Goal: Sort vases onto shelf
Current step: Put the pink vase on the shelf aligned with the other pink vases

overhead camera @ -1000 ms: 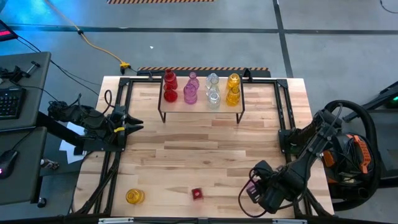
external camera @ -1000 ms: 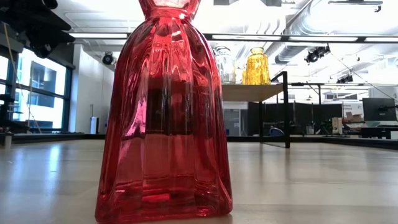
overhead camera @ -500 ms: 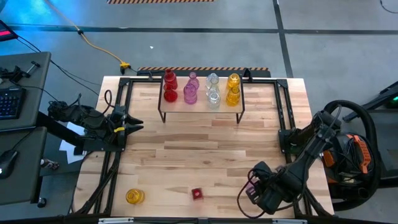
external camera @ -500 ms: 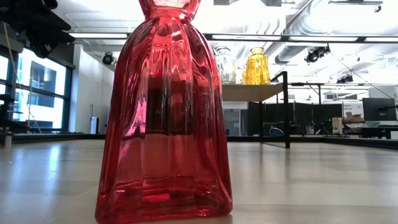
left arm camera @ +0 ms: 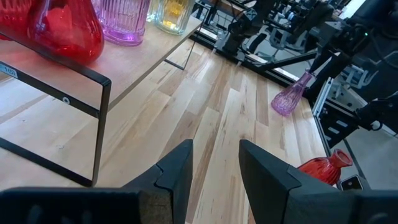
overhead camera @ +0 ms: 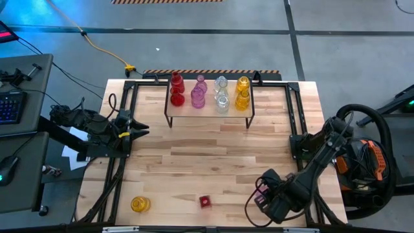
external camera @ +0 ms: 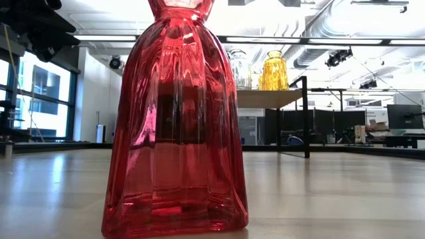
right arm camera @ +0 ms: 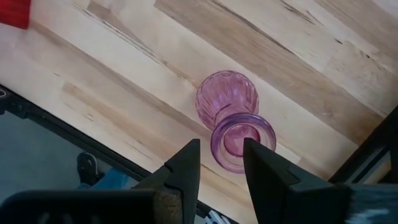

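High view: shelf (overhead camera: 209, 110) at table's 12 o'clock, carrying eight vases (overhead camera: 198, 98) in red, pink, clear, yellow pairs. Loose on the table: yellow vase (overhead camera: 139, 204) at 7 o'clock, red vase (overhead camera: 205, 201) at 6, pink vase (right arm camera: 234, 118) at 5 under the right gripper (right arm camera: 219, 163), fingers narrowly parted above its mouth, holding nothing. Left gripper (left arm camera: 214, 165) parked at 9 o'clock, fingers narrowly apart, empty.
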### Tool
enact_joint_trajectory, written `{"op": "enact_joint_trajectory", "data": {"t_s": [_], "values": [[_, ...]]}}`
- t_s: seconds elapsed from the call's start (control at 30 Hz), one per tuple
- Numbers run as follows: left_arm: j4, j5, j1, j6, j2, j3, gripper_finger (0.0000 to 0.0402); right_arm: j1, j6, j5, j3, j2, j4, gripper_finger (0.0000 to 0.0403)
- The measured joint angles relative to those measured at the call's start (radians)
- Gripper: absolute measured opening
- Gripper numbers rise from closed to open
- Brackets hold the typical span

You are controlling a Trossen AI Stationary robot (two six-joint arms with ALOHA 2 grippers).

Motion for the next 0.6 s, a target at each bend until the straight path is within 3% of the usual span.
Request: {"op": "enact_joint_trajectory", "data": {"t_s": [0.47,0.6], "values": [[0.000,0.000,0.000,0.000,0.000,0.000,0.0120,-0.007,0.002,0.009,-0.079,-0.003,0.075,0.0103],[0.000,0.000,0.000,0.000,0.000,0.000,0.0120,-0.012,0.001,-0.002,-0.079,-0.003,0.071,0.0085]]}}
